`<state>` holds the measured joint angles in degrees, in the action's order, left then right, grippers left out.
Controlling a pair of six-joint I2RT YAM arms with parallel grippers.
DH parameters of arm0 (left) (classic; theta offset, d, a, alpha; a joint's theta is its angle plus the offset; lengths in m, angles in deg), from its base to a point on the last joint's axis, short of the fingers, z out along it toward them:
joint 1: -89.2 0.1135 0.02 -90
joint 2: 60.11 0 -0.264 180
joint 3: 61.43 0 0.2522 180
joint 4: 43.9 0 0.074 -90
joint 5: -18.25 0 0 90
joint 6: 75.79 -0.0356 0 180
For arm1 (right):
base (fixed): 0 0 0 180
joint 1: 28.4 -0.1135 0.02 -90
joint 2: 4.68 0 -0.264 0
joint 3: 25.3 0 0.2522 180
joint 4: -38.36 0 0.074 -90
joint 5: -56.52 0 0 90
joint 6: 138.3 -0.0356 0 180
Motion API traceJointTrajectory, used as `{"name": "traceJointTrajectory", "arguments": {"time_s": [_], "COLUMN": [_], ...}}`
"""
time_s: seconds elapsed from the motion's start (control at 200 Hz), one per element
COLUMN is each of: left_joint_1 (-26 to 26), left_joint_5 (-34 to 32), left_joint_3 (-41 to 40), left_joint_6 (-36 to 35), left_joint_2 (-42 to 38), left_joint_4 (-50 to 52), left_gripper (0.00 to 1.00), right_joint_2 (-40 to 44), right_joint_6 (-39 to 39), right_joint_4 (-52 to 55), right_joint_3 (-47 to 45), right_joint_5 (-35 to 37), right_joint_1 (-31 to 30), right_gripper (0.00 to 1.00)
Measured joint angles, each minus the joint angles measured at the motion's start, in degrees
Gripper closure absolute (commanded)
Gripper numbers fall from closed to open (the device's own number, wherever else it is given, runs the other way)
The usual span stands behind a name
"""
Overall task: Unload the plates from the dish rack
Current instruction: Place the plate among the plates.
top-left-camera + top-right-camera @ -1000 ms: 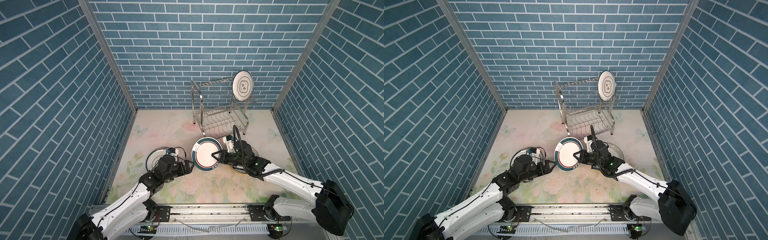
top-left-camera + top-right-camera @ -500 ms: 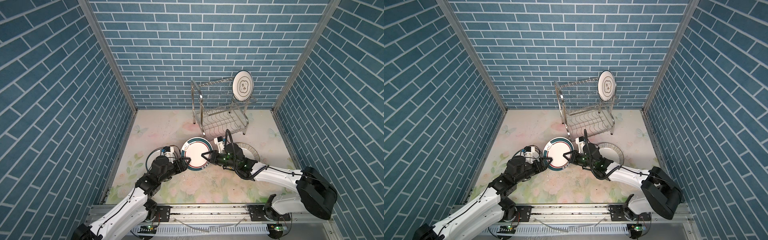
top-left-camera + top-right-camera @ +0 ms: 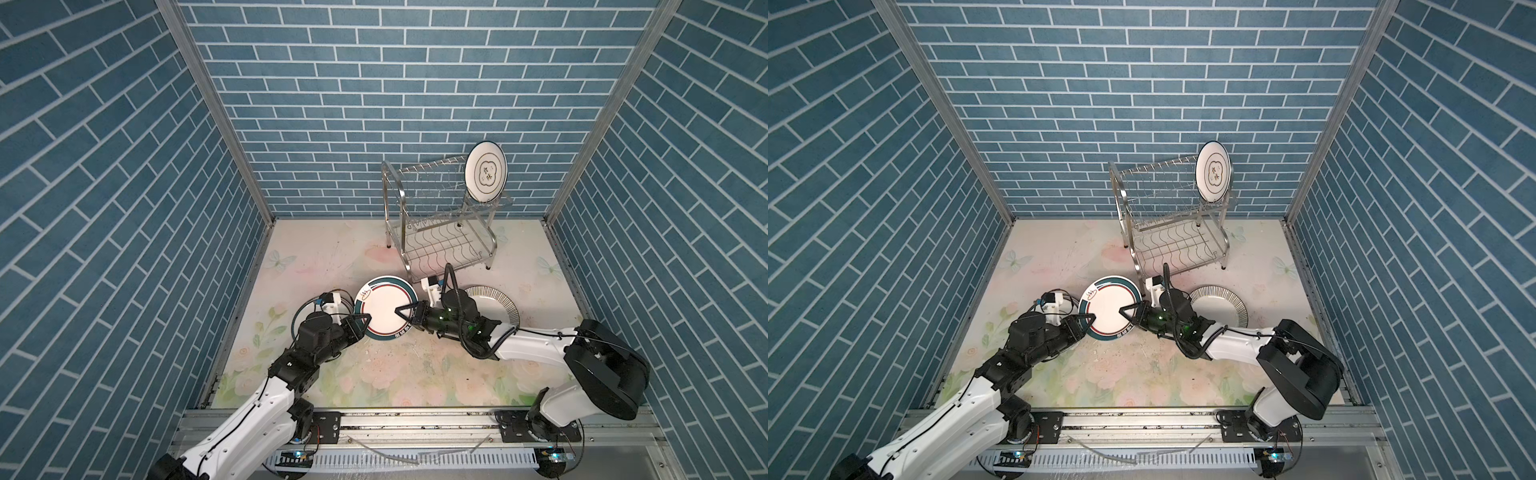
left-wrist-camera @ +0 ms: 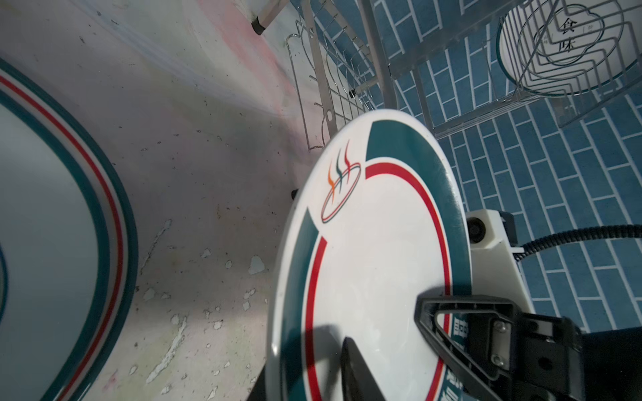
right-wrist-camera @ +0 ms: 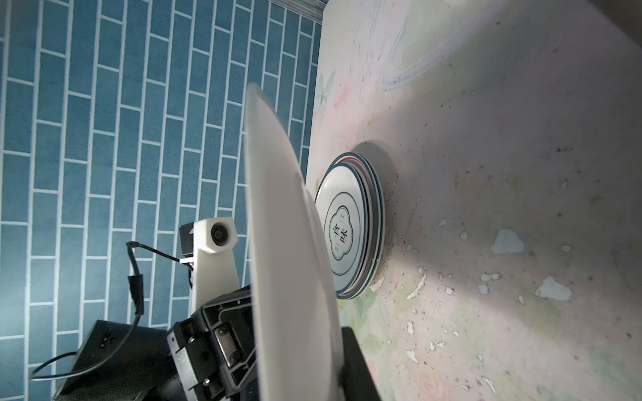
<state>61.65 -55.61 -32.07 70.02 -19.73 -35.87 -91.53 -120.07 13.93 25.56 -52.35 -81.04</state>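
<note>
The scene is enclosed by blue brick walls [image 3: 124, 208], and the floor is formed by a worn floral tabletop [image 3: 374, 374]. The dish rack [image 3: 440, 249] [image 3: 1175, 245] is stood at the back of the tabletop. One white plate with a cloud-shaped motif [image 3: 485, 172] [image 3: 1214, 171] is held upright at the end of its upper tier. The lower wavy-wire shelf is seen bare.

In front of the rack, a green-banded plate [image 3: 384, 309] [image 3: 1106, 305] is held clear of the tabletop between the two arms, its face turned up towards the top camera. A black-striped plate [image 3: 496, 301] [image 3: 1221, 303] is laid flat on the tabletop just behind the right arm. A short stack of plates [image 5: 347, 229] is seen lying beside the left arm.

The near rim of the green-banded plate is clamped by the right gripper [image 3: 399, 311] [image 3: 1122, 310]. The opposite rim is straddled by the left gripper [image 3: 365, 320] [image 3: 1090, 319], its jaws drawn narrow, with one finger [image 4: 351, 364] laid over the plate's face. Whether the rim is actually pinched there cannot be told.
</note>
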Motion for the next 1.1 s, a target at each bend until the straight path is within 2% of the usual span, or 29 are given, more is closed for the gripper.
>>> {"name": "traceJointTrajectory", "arguments": {"time_s": [0.145, 0.19, 0.275, 0.38, 0.67, 0.84, 1.1], "left_joint_1": [1.0, 1.1, 1.7, 2.8, 7.8, 10.5, 16.4], "left_joint_5": [0.5, 1.0, 3.2, 3.9, 8.0, 9.2, 9.2], "left_joint_3": [0.0, 0.0, -0.2, 0.2, 0.3, 0.9, 4.1], "left_joint_6": [0.6, 0.2, 1.0, 0.9, -0.5, -2.4, -6.1], "left_joint_2": [-0.3, -0.3, -0.3, -0.8, -3.3, -3.7, -5.0], "left_joint_4": [-0.6, -0.6, -2.1, -2.3, 1.4, 5.8, 16.5], "left_gripper": [0.88, 0.93, 0.95, 1.00, 1.00, 1.00, 1.00], "right_joint_2": [-0.7, -1.4, -2.6, -3.9, -3.9, -2.7, 9.3], "right_joint_6": [-0.7, -0.3, -0.1, 0.3, 2.3, 3.3, 9.5], "right_joint_4": [-0.5, -0.3, 1.4, 1.4, 3.8, 6.3, 19.8], "right_joint_3": [0.4, 0.7, 1.0, 2.0, 4.3, 4.3, 4.3], "right_joint_5": [0.0, 0.0, 0.3, -0.9, -2.1, -2.8, 0.7], "right_joint_1": [0.0, 0.0, -0.3, -0.5, -0.4, 1.7, 5.6], "right_gripper": [0.79, 0.71, 0.58, 0.48, 0.39, 0.35, 0.33]}}
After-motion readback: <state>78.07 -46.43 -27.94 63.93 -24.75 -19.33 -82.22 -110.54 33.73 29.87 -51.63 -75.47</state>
